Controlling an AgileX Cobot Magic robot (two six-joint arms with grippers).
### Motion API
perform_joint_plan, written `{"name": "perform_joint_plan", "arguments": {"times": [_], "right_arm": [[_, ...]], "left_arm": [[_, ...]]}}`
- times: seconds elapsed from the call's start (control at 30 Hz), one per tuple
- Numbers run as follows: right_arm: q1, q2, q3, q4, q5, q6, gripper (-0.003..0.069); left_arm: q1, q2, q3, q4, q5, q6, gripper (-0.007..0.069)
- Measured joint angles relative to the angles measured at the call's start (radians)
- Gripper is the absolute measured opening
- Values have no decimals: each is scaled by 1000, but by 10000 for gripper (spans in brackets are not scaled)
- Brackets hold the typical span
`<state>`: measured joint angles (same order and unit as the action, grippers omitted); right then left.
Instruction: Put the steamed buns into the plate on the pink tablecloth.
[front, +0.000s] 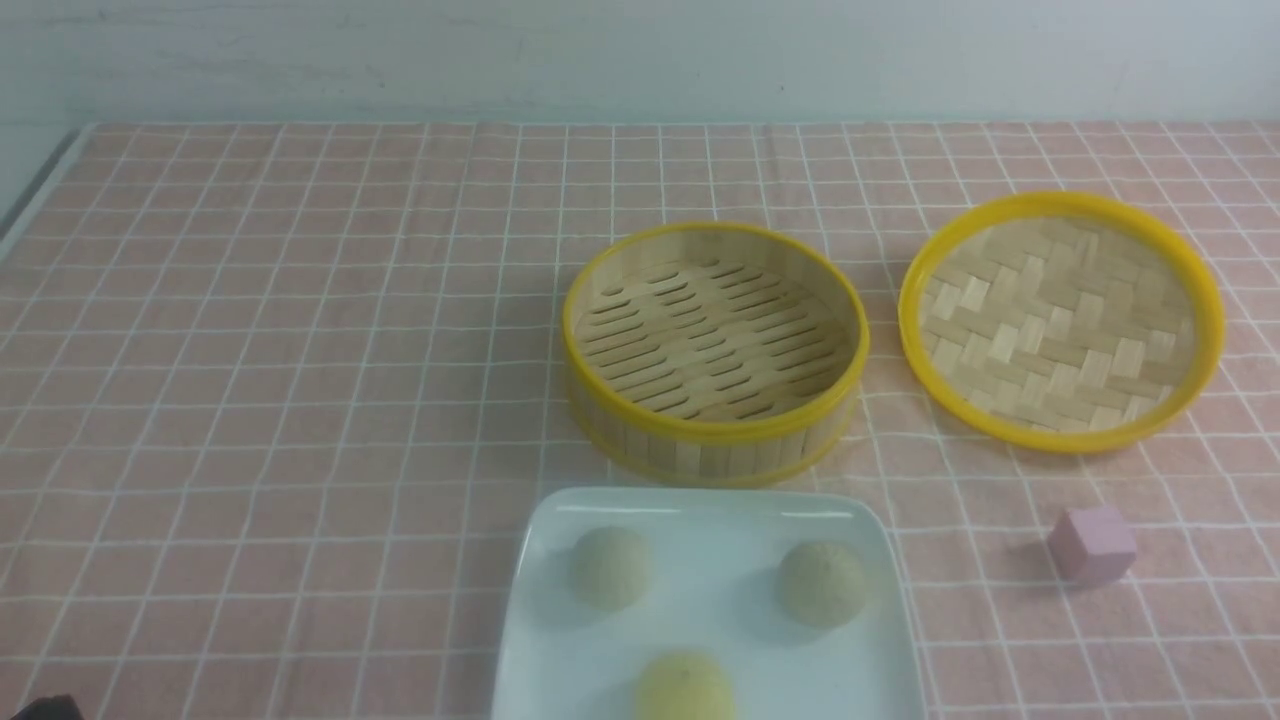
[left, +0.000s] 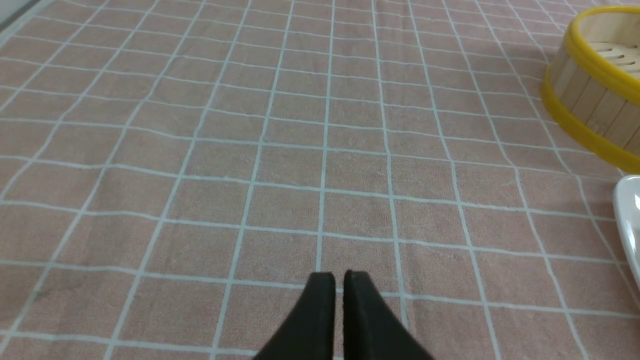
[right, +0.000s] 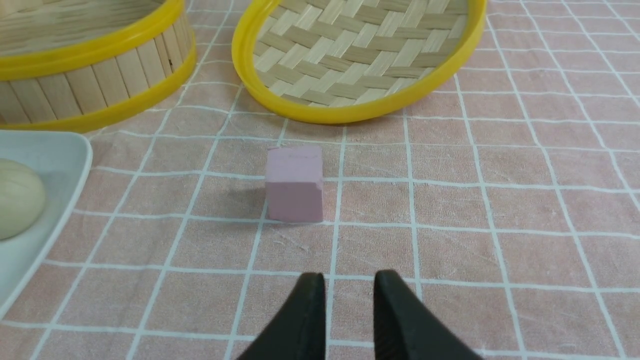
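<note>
**Ana:** Left gripper (left: 339, 276) hangs over bare cloth with its fingers nearly together and nothing between them. Right gripper (right: 349, 280) has a small gap between its fingers, also empty, hovering near the cube (right: 294, 183).

**Ben:** And the buns?

**Ana:** All three sit in the plate (front: 560, 640): one beige bun (front: 611, 567) at ten o'clock, another beige bun (front: 822, 584) at two, and the yellow bun (front: 686, 688) at six, partly cut off by the front view's lower edge. The steamer (front: 714, 350) at twelve o'clock from the plate is empty.

**Ben:** So what is left to do?

**Ana:** I judge the placing done. The step in hand is to stay clear. Doing it well means keeping both arms low-risk: no sweep across the plate, and the right one should avoid nudging the cube, which stands just ahead of its tips.

**Ben:** The surface?

**Ana:** The pink tablecloth (front: 300, 400) covers the table, fairly flat with slight wrinkles. The lid (front: 1060, 320) lies upside down at three o'clock from the steamer, apart from it. At the far edge a pale wall rises; a grey strip shows at the far left corner.
</note>
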<state>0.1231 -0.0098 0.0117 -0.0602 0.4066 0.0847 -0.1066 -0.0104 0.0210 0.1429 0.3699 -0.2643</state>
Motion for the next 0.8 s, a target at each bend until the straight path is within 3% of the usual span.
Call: {"name": "perform_joint_plan", "arguments": {"times": [0.8], "right_arm": [[0, 0, 0, 0, 0, 0, 155]], "left_arm": [[0, 0, 0, 0, 0, 0, 78]]}}
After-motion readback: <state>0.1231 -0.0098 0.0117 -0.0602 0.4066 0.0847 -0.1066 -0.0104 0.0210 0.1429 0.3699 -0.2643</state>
